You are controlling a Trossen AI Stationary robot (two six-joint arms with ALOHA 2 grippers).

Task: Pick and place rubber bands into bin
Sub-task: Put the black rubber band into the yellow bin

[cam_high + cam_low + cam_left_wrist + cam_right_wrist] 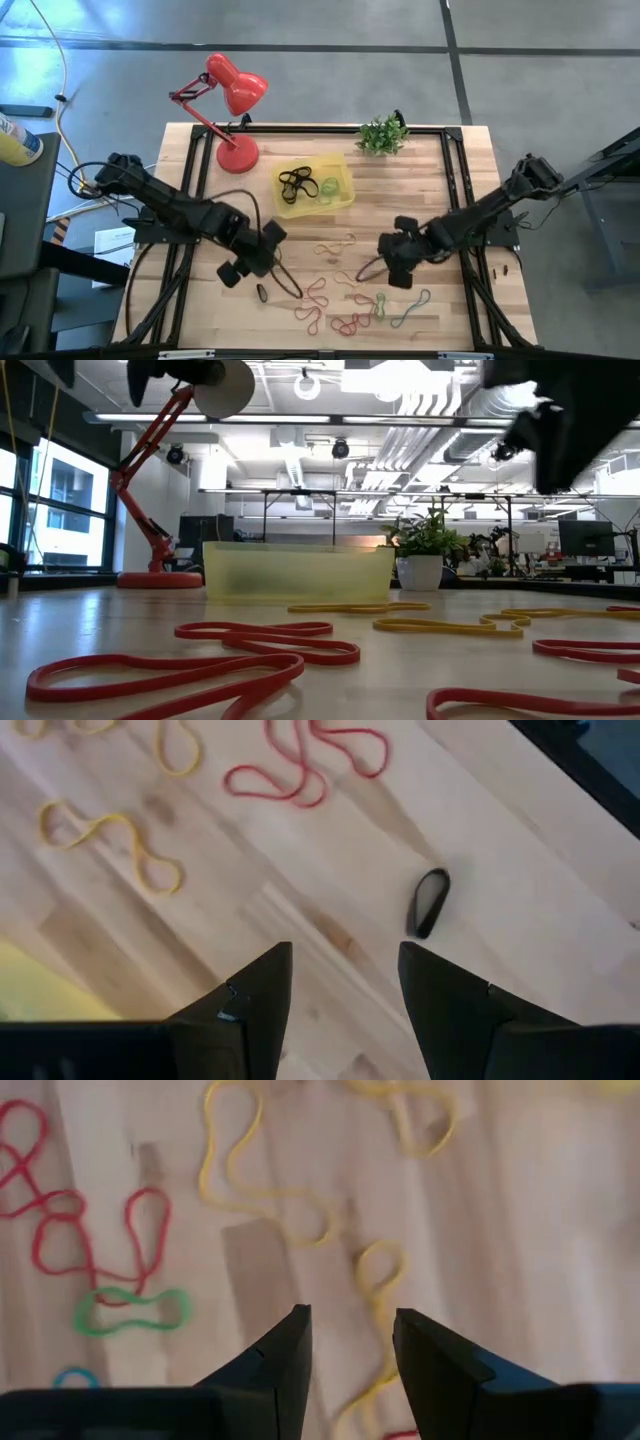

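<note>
The yellow bin [340, 172] stands at the table's middle, toward the far edge, with black and green rubber bands lying in it. More rubber bands lie loose on the wood nearer the front: tan ones [335, 245], red ones [312, 292], a green one [380, 305] and a small black one [261, 293]. My left gripper [262, 258] hovers open above bare wood, the black band [430, 902] a little ahead of its fingers. My right gripper [390, 262] hovers open over a tan band [380, 1275]. Nothing is between either pair of fingers.
A red desk lamp [232, 100] stands at the far left corner and a small potted plant [382, 135] at the far edge. Black frame rails [190, 190] run along the table's left and right sides. Bare wood lies between the bin and the loose bands.
</note>
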